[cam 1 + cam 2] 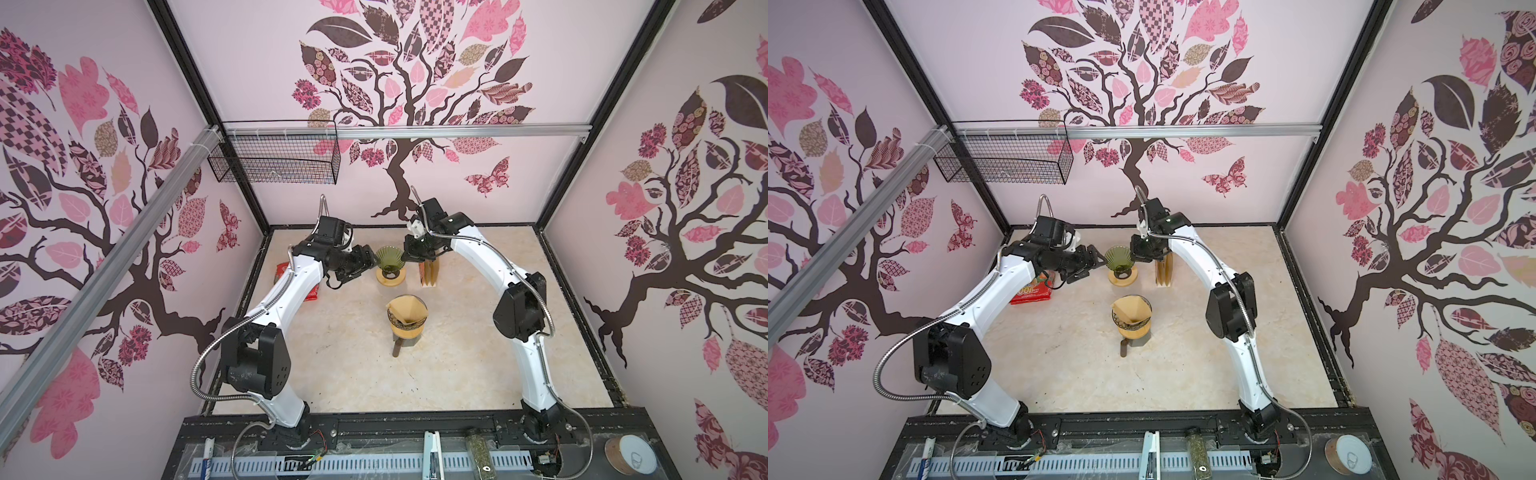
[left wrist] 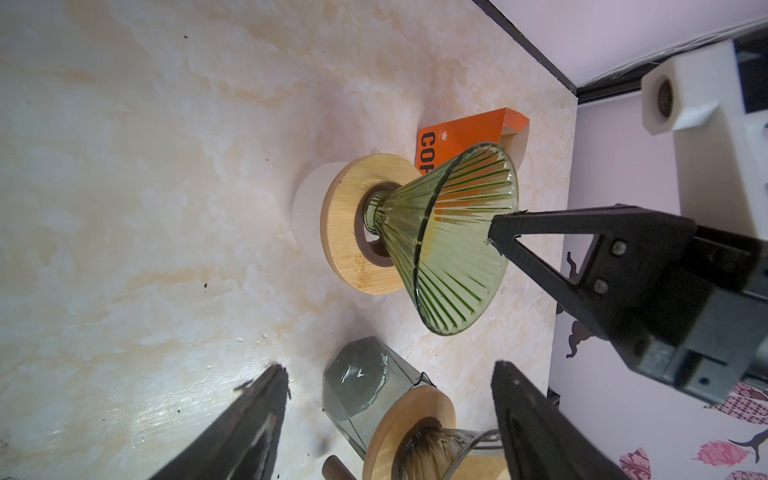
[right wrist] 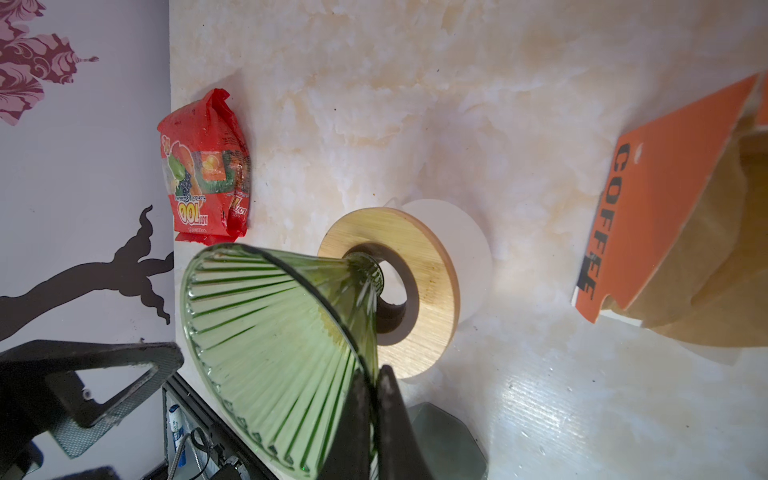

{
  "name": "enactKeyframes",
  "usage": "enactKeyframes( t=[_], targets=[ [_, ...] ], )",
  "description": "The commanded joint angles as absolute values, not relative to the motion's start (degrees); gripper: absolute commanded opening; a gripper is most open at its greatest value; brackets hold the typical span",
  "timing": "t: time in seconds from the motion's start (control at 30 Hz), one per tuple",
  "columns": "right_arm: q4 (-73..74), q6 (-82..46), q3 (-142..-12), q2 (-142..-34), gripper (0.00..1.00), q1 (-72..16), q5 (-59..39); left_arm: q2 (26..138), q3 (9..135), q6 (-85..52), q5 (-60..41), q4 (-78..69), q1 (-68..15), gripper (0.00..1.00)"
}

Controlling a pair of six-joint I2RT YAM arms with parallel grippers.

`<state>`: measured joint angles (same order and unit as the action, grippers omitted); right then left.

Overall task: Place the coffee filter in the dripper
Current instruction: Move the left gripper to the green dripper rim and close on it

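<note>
Over on the far left of the marble table [image 1: 353,374], a red snack bag [image 1: 1034,293] is lying flat, half tucked under the left arm. Just beside it the left gripper [image 1: 1094,268] is hanging in the air with its two fingers spread wide, holding nothing and pointing at the green dripper [image 1: 386,255] from close by, not touching it. That ribbed glass cone is sitting upright in its round wooden base [image 2: 345,232] toward the back of the table, and it is showing empty, no paper inside. On its other side the right gripper [image 3: 376,376] is reaching in, its fingers pressed together on the cone's rim, pinching the thin glass wall between them. Nearer the front, around the middle, a brown coffee filter [image 1: 405,309] is resting opened out inside a second dripper [image 1: 1140,322], which is perched on a smoky glass carafe [image 2: 357,382]. Moving right again, an orange box [image 3: 648,208] printed COFFEE is standing just behind the right gripper, with more brown filters [image 3: 715,257] stacked inside it and poking out of its open side.
</note>
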<state>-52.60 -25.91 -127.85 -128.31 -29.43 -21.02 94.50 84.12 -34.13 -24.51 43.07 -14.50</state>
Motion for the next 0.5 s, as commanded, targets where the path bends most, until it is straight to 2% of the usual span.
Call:
enactKeyframes(
  t=[0.0,0.47],
  targets=[
    [-53.84,-25.80,-127.39,-125.34,0.00,-29.60,-18.76,93.01,85.85,-33.70,-24.52,42.40,-14.44,0.80],
    [-52.58,-25.09,-123.43,-123.41,0.00,-29.57,-17.40,95.04,87.10,-34.41,-26.00,42.15,-14.38,0.80]
  ],
)
